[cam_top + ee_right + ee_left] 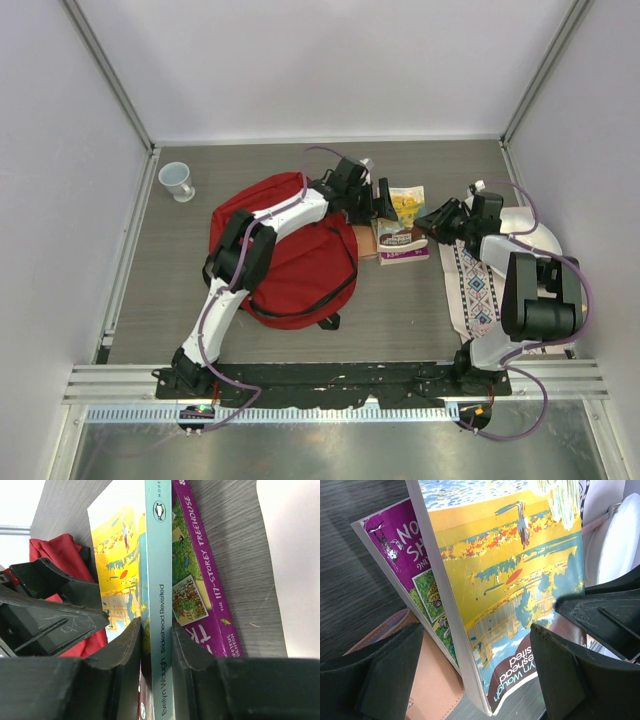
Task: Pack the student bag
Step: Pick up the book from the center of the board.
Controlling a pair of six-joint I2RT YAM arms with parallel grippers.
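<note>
Right gripper (156,630) first: its two fingers are pinched in on the yellow paperback (159,570), one pad on each side of the teal spine, and the book sits tilted up between them. Pressed right against that spine is the purple book (200,580), so the squeeze has to stay on the paperback alone. A short, straight lift should peel it free without dragging the neighbour along. A firm hold close to the spine looks wise too, or the covers may fan and the book could swing. On the far side, the left gripper (475,645) straddles the same paperback with its jaws spread wide, a finger (390,680) standing off each cover. That is a guard, not a hold, and it is very close to the right fingers, so one arm should give way before the carry starts. Beside the books lies a tan stitched piece (432,692). The student bag (300,270) lies on the table (400,320) just left of the books, partly under the left arm. From overhead I can't make out an open mouth, so my call is the free gripper would do best finding and holding that opening while the book comes across.
</note>
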